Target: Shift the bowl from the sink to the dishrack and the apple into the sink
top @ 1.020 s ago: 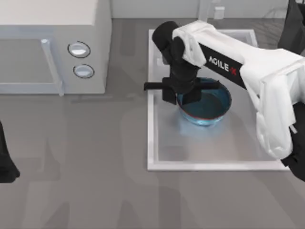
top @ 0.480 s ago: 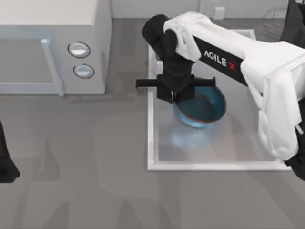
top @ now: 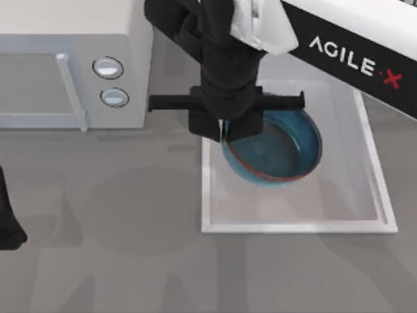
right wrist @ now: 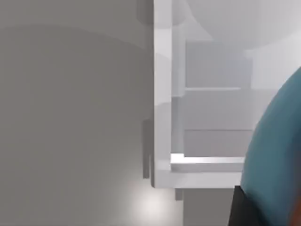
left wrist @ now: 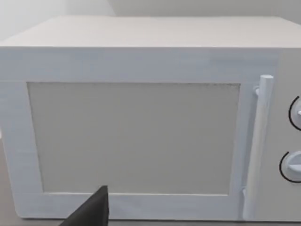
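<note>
The blue bowl [top: 280, 149] with its dark-red rim hangs tilted above the white sink [top: 204, 195], raised well off the basin floor. My right gripper [top: 223, 132] is shut on the bowl's left rim, near the sink's left wall. In the right wrist view the bowl's blue side [right wrist: 277, 155] shows beside the sink's rim [right wrist: 162, 94] below. My left arm [top: 6, 222] is parked at the table's left edge. The apple and the dishrack are out of view.
A white microwave [top: 71, 65] with two round knobs stands at the back left, close to the sink's left wall; the left wrist view faces its door [left wrist: 134, 136]. Bare grey table lies in front of the sink and microwave.
My right arm has lifted the bowl up out of the sink, toward the camera and slightly left. The bowl now hangs tilted. The left arm has not moved.
</note>
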You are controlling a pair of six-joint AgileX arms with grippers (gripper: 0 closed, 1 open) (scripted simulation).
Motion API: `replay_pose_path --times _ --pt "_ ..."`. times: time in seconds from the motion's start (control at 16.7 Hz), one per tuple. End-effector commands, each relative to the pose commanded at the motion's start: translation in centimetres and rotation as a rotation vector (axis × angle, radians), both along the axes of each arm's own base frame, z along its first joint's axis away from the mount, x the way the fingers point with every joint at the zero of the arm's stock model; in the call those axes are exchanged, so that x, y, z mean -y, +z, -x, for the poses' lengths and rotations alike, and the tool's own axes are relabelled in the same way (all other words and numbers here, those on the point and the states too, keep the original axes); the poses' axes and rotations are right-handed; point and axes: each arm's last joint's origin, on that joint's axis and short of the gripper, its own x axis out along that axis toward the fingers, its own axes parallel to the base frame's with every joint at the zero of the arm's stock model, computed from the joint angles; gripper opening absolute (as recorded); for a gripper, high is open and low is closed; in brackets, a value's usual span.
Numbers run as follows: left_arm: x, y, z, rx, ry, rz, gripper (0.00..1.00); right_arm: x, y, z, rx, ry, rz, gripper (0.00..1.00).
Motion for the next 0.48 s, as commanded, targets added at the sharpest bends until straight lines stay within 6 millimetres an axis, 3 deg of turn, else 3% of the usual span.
replay_pose_path --times 0.24,0.36,0.48 --pt "0.0 0.0 0.0 0.0 0.0 0.0 1.0 2.2 6.5 8.4 0.007 -0.003 -0.008 0.0" --pt "0.0 0.0 0.0 0.0 0.0 0.0 1.0 3.5 8.2 11.4 0.006 -0.003 -0.006 0.0" --pt "0.0 0.0 0.0 0.0 0.0 0.0 1.0 4.4 9.0 13.1 0.002 -0.002 0.0 0.0"
